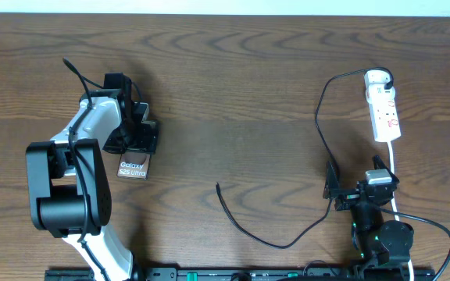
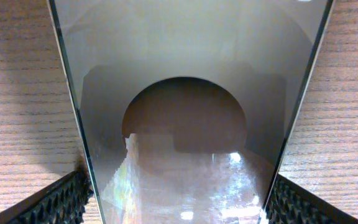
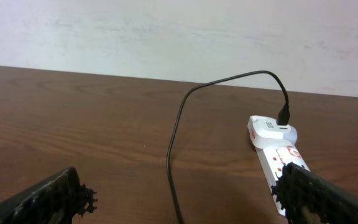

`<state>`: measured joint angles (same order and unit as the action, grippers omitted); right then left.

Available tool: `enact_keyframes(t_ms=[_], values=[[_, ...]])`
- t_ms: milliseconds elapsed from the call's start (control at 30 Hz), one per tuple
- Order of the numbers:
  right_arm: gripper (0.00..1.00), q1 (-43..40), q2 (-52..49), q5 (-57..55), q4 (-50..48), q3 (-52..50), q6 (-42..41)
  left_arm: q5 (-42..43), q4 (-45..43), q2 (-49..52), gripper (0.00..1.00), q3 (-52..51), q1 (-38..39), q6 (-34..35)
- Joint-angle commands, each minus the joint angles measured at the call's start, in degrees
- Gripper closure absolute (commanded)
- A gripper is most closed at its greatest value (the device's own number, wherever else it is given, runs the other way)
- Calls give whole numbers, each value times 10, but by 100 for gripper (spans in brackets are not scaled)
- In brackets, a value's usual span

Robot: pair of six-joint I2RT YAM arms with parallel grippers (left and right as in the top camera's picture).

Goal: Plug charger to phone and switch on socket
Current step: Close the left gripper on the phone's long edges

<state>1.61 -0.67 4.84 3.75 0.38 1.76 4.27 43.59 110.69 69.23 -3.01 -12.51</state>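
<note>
Phone (image 1: 133, 167): slim slab with a glossy dark screen and white "Galaxy" lettering; I see it lying at table left, under the left arm.
Left gripper (image 1: 137, 139): ribbed black pads clamped on the phone's long edges.
Charger (image 1: 319, 117): thin black cable; rounded white adapter sits in the socket (image 1: 385, 113), tip loose mid-table.
Right gripper (image 1: 358, 193): fingers spread wide, holding nothing.
Table (image 1: 233, 70): brown wood grain.

Even, bright light — glare streaks the phone (image 2: 185, 74), shadows soft.
</note>
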Motion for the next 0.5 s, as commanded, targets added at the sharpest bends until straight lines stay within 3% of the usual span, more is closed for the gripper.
enact_keyframes(t_ms=[0, 467], values=[[1, 3, 3, -3, 3, -1, 0, -9, 0, 5, 13, -13, -3, -10], [1, 3, 3, -3, 3, -1, 0, -6, 0, 5, 13, -15, -3, -10]])
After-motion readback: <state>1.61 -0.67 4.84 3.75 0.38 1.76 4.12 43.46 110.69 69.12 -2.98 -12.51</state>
